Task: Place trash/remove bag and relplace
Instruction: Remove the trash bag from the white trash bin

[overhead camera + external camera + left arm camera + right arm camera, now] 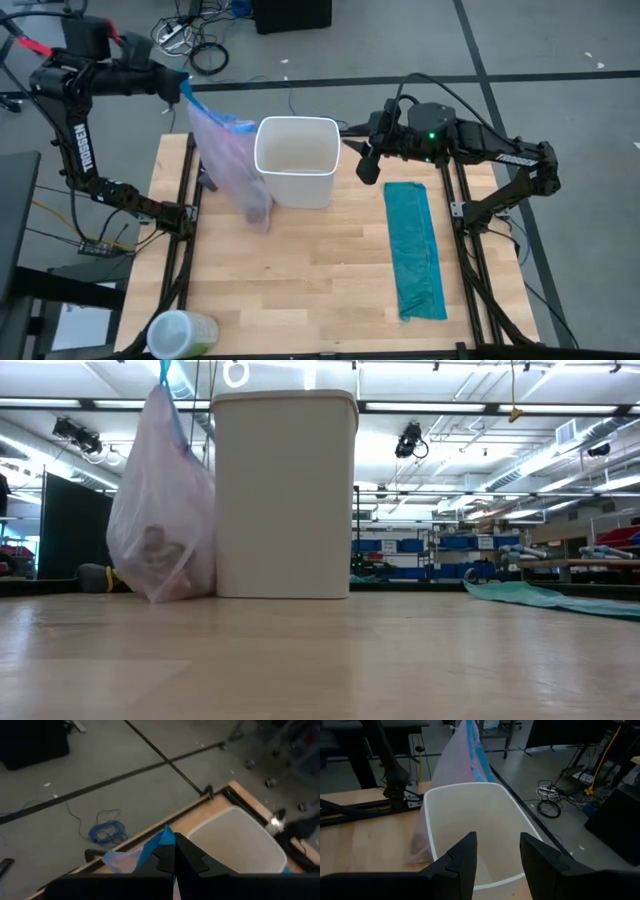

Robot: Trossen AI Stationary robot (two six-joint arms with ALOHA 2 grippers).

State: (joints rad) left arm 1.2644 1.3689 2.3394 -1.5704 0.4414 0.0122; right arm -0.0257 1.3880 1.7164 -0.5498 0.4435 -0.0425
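Observation:
The pale pink bag [232, 150] with a blue rim band hangs from my left gripper [180, 88], which is shut high over the table's far left corner. In the low view the bag [160, 500] sits left of the white bin [285, 495], with trash [158, 555] showing through its lower part. The empty bin [297, 160] stands on its base at the table's far middle. My right gripper [368, 165] is open just right of the bin; its wrist view looks into the bin [470, 820] with the bag [452, 770] beyond. My left gripper pinches the bag's gathered blue rim band [162, 840] between its two shut fingers [192, 857]. The bag hangs drawn long below the hold. Its bulging lower end [155, 592] reaches down to the table top beside the bin's left wall.
A teal-green plastic bag [415, 250] lies flat along the table's right side, also seen low in the low view [560, 598]. A green-and-white roll [180, 335] sits off the near left corner. Bare wood [300, 270] lies in front of the bin.

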